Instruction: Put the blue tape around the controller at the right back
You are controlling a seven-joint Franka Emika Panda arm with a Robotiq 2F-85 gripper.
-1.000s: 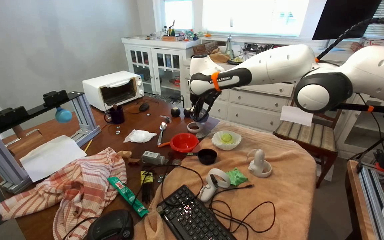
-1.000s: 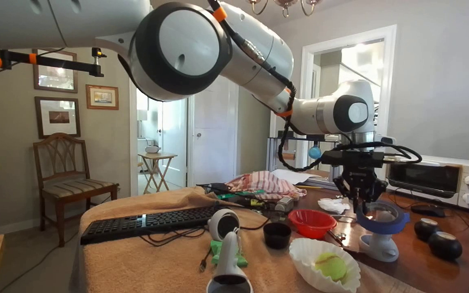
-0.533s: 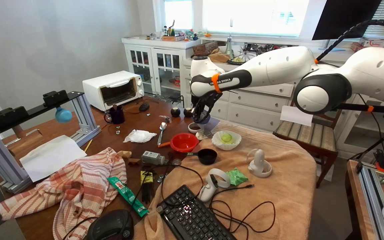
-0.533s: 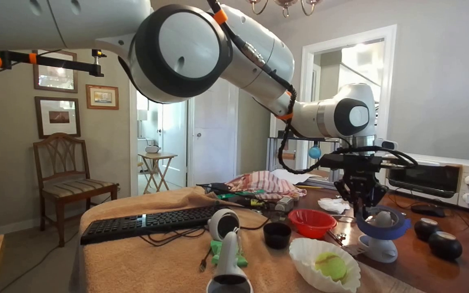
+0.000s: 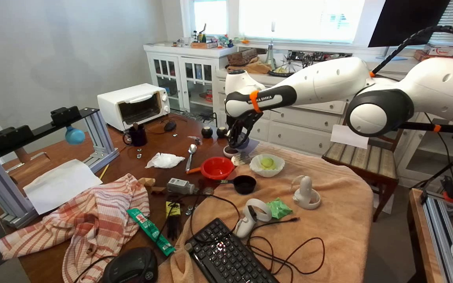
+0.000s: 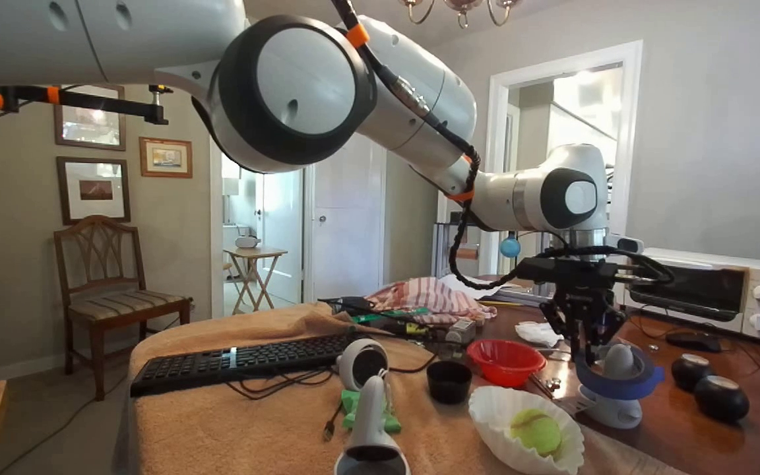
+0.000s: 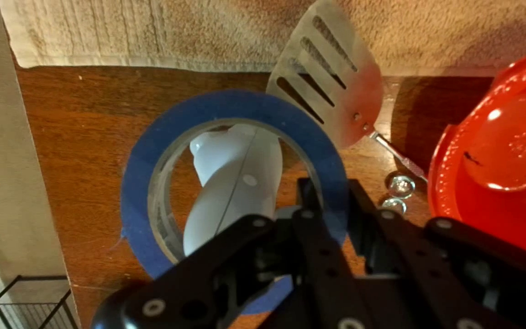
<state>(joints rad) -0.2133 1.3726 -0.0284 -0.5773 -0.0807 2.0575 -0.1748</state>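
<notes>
Wrist view, left of centre: the blue tape (image 7: 240,105) circles the white controller (image 7: 240,183), part of which shows through the hollow middle; the near edge is hidden by black fingers (image 7: 316,242). The gripper (image 7: 331,201) is narrowed on the tape's band, one finger inside the ring and one outside, so the tape is held. In both exterior views the arm (image 5: 325,80) has sunk over the last second, and the tape with it. At lower right in an exterior view, the tape now sits around the handle (image 6: 619,361), whose rounded tip stands above the ring, while the base (image 6: 619,415) is below it on the table (image 6: 710,445). That looks decisive for the task: the encircling seems under way, with a little more lowering and the release left. Whether tape and controller touch cannot be told. The wide base might catch the ring before it reaches the table.
</notes>
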